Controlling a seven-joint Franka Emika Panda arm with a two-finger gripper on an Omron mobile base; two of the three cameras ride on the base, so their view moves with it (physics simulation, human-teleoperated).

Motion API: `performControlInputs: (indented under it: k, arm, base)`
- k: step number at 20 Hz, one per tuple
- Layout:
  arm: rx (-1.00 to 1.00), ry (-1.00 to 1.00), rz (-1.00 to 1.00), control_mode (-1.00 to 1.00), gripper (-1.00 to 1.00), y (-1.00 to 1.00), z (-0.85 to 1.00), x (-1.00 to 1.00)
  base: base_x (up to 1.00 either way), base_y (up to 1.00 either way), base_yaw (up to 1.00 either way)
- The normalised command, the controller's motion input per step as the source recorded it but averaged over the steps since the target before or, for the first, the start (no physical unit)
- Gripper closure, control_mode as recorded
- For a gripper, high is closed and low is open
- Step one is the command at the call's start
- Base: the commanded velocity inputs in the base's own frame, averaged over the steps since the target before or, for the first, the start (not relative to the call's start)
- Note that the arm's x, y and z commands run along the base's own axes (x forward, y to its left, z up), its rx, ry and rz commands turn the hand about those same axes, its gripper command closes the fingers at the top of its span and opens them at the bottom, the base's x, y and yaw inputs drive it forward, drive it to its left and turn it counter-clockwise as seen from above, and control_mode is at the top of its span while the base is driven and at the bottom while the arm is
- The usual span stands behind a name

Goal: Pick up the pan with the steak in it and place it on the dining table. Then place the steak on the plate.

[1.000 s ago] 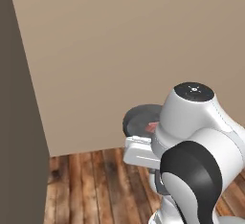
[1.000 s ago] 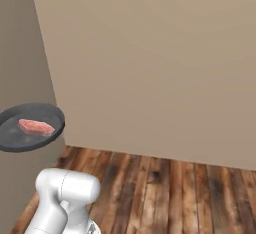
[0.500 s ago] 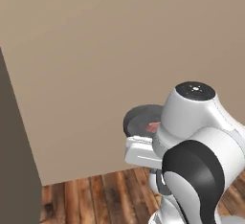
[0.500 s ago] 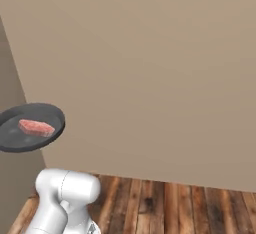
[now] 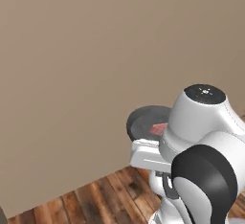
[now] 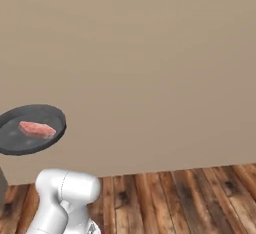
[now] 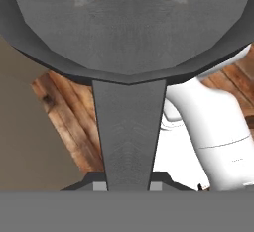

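In the hand view the claw [image 7: 128, 186] is closed tight on the pan's handle [image 7: 129, 132], 1 fingertip [image 7: 99, 187] showing on each side of the handle's near end. The handle runs straight away from the claw to the round dark grey pan [image 7: 129, 23], seen here from above, with 2 pale marks on its inside. Past the pan's rim lie wooden floor planks [image 7: 64, 112] and a tan wall [image 7: 20, 142].

In the left base view the pan [image 5: 143, 122] is held in the air just beyond the arm's white upper joint [image 5: 201, 117], which hides its right part. The steak [image 5: 158, 129] shows as a pinkish patch inside it, mostly covered by the arm.

In the right base view the pan [image 6: 31, 129] hangs level at the left, above the arm's white elbow [image 6: 65, 190]. The steak [image 6: 37, 129] lies flat inside it, a little right of the middle. Beyond are the brown plank floor [image 6: 175, 198] and the plain tan wall [image 6: 150, 68].
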Motion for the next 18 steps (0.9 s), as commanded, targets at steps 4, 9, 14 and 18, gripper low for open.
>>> performControlInputs:
  k: [4, 9, 14, 18]
  arm:
    - [0.0, 0.0, 0.0, 1.0, 1.0, 0.0, 0.0, 0.0]
    - [0.0, 0.0, 0.0, 1.0, 1.0, 0.0, 0.0, 0.0]
    - [0.0, 0.0, 0.0, 1.0, 1.0, 0.0, 0.0, 0.0]
    - [0.0, 0.0, 0.0, 1.0, 1.0, 0.0, 0.0, 0.0]
  base:
    - [0.0, -0.03, -0.5]
    - [0.0, -0.02, -0.5]
    - [0.0, -0.01, -0.5]
    - [0.0, 0.0, -0.5]
